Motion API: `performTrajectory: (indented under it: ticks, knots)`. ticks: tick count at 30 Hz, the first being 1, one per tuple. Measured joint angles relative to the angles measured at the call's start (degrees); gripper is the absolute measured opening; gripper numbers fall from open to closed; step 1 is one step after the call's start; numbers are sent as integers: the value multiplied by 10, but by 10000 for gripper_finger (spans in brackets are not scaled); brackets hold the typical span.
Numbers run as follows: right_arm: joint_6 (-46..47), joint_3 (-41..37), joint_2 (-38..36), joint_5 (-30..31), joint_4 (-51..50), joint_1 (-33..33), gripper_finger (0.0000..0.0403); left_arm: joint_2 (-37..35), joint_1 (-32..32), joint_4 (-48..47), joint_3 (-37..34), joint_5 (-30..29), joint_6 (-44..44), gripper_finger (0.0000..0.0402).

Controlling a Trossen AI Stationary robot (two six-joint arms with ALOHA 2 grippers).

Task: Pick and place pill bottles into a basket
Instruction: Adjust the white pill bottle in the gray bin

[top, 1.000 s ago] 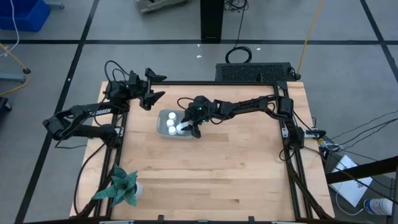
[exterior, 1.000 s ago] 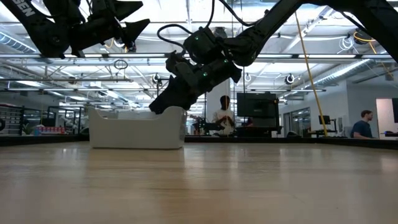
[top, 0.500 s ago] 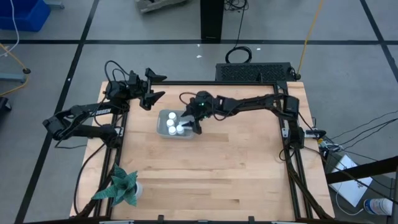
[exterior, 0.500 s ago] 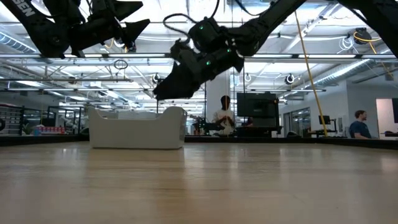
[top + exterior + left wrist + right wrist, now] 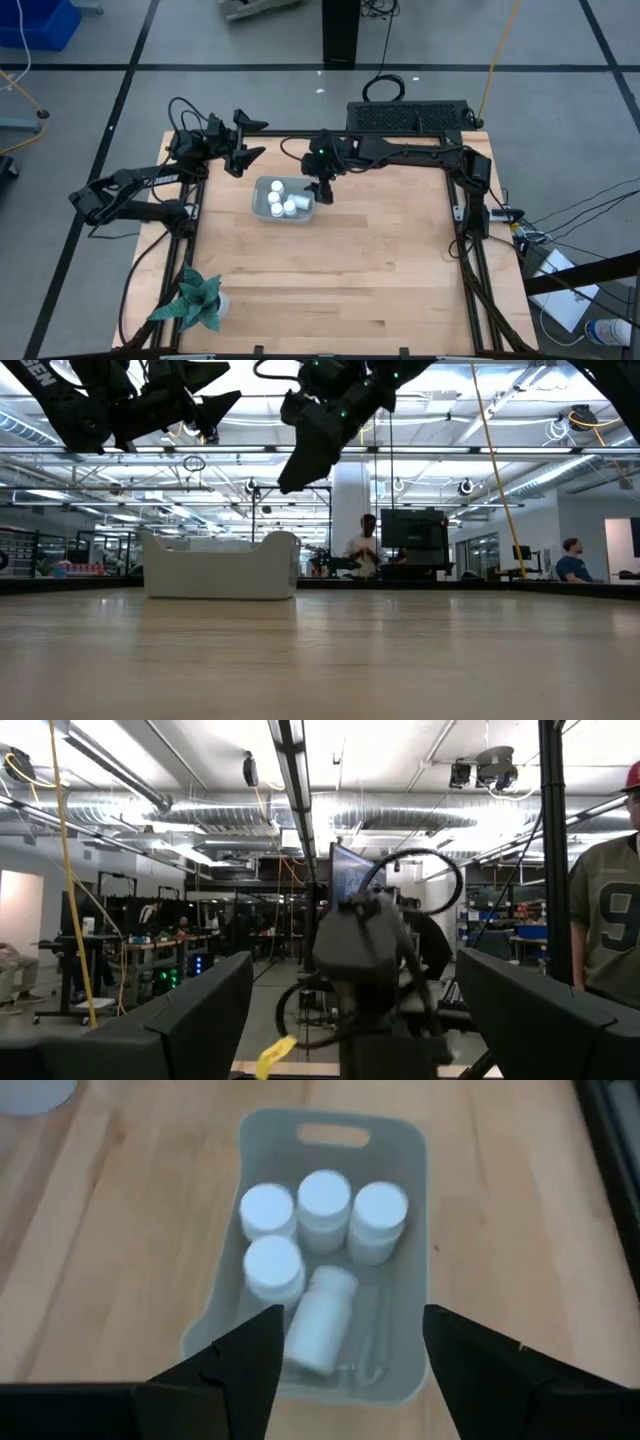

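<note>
Right gripper hangs released and empty above the basket. We count all five pill bottles inside; we judge nothing remains.

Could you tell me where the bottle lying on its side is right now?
In the right wrist view it lies inside the basket, beside the four upright pill bottles.
</note>
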Motion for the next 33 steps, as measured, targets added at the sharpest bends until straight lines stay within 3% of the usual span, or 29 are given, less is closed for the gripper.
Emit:
performTrajectory:
  ticks: [14,33]
  knots:
    - [5,34,58,-17,-79,3,226,0,0,-12,0,0,8,351]
    - [22,34,82,-48,-21,15,226,0,1,-25,0,-5,18,351]
